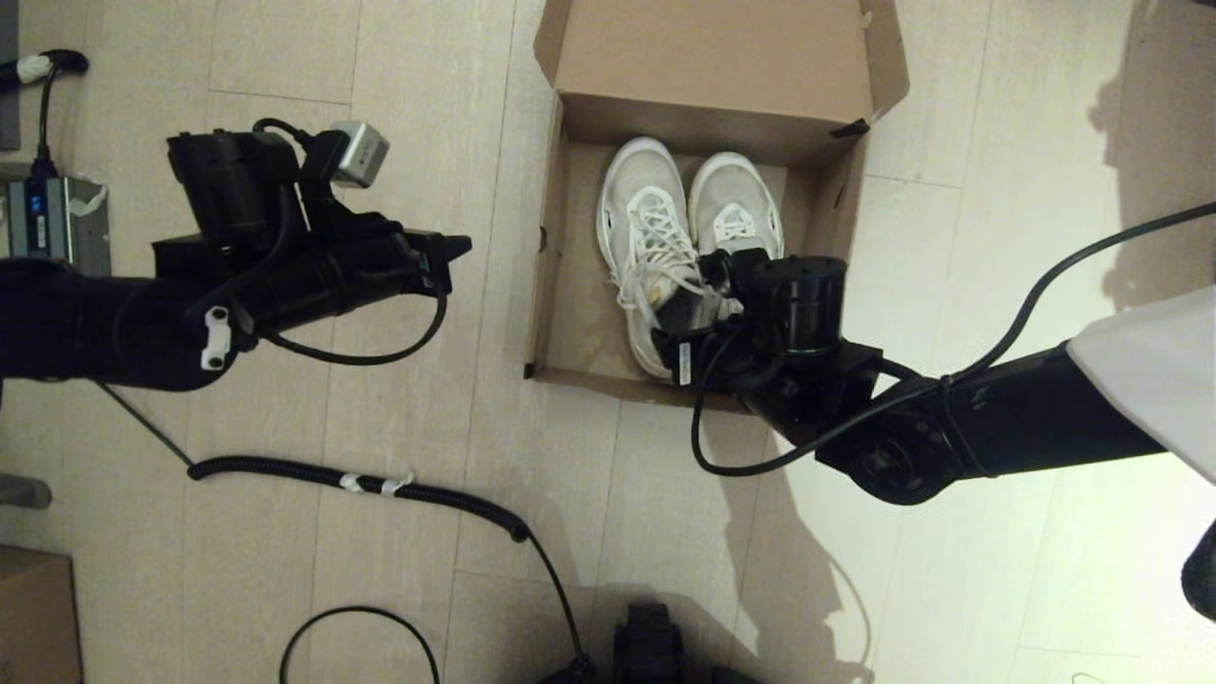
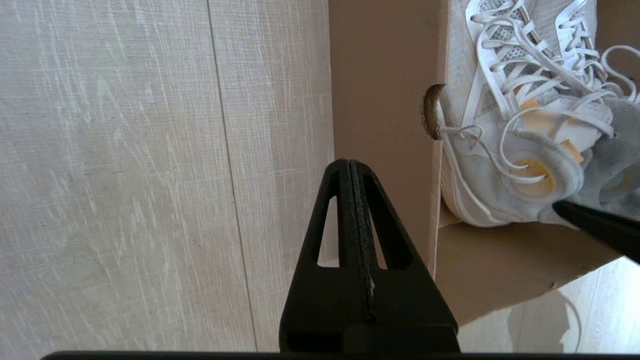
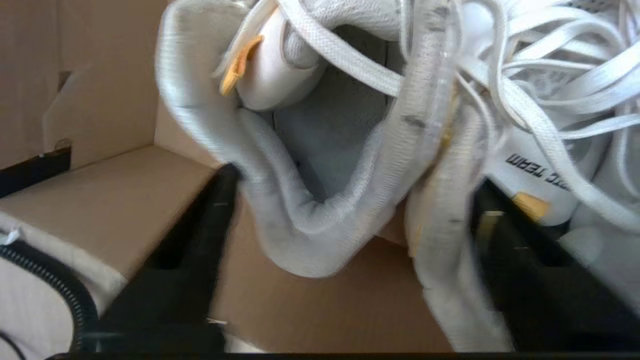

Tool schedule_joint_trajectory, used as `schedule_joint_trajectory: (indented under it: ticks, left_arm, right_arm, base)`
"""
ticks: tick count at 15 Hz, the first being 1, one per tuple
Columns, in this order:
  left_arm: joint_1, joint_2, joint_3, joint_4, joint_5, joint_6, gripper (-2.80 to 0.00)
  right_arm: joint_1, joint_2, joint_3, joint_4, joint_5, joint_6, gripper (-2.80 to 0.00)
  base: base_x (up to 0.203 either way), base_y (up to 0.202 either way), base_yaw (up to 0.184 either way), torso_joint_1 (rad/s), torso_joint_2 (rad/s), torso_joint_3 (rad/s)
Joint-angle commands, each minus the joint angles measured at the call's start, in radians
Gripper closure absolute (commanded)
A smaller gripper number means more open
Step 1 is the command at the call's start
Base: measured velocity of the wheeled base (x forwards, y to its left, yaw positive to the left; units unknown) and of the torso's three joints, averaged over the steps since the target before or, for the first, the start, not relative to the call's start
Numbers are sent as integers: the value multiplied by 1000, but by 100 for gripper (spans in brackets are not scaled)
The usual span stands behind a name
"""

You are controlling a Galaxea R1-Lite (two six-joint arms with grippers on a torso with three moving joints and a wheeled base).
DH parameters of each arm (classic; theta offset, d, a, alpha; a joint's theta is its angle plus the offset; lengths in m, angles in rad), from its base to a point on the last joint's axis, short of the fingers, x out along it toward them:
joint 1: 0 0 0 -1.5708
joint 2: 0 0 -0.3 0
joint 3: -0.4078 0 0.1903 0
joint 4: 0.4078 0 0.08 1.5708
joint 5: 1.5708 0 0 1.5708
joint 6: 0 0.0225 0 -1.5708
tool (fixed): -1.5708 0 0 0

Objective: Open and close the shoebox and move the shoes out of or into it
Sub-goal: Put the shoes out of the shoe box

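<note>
From the head camera, the large brown cardboard shoebox [image 1: 560, 275] sits on the pale wood-plank floor [image 1: 285, 532] with its hinged lid folded back and black tape at a far corner. The pair of white lace-up mesh sneakers [image 1: 655, 228] lies inside, side by side, toes toward the lid. The right gripper [image 1: 693, 313] reaches down into the box over the heel ends. The left gripper [image 1: 456, 249] hangs idle just beside the box's left wall.

The left wrist camera shows the left gripper's two black fingers [image 2: 356, 220] pressed together with nothing between them, the box wall [image 2: 380, 100] beyond, and one sneaker [image 2: 500, 150] against that wall, laces loose.

In the right wrist camera, the right gripper [image 3: 350, 220] stands wide open, one finger outside the padded heel collar of one sneaker [image 3: 300, 215], the other past the neighbouring shoe's side; whether it squeezes them I cannot tell. To lift both well, it should probably close on the two adjoining heel collars, keep clear of the tangled laces [image 3: 540, 75], and rise straight so the soles clear the box rim.
</note>
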Motion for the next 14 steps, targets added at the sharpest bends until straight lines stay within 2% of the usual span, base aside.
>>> schedule_joint_trajectory:
  ticks: [1, 9, 14]
  left_arm:
    - [0, 0, 0, -3, -2, 0, 0]
    - [0, -4, 1, -3, -2, 0, 0]
    - [0, -13, 3, -3, 0, 0, 0]
  right_arm:
    - [-5, 17, 0, -12, -4, 0, 0]
    - [-13, 12, 14, -18, -4, 6, 0]
    - [-13, -84, 12, -35, -4, 5, 0]
  base:
    - [0, 0, 0, 0, 0, 0]
    - [0, 0, 0, 0, 0, 0]
    - [0, 0, 0, 0, 0, 0]
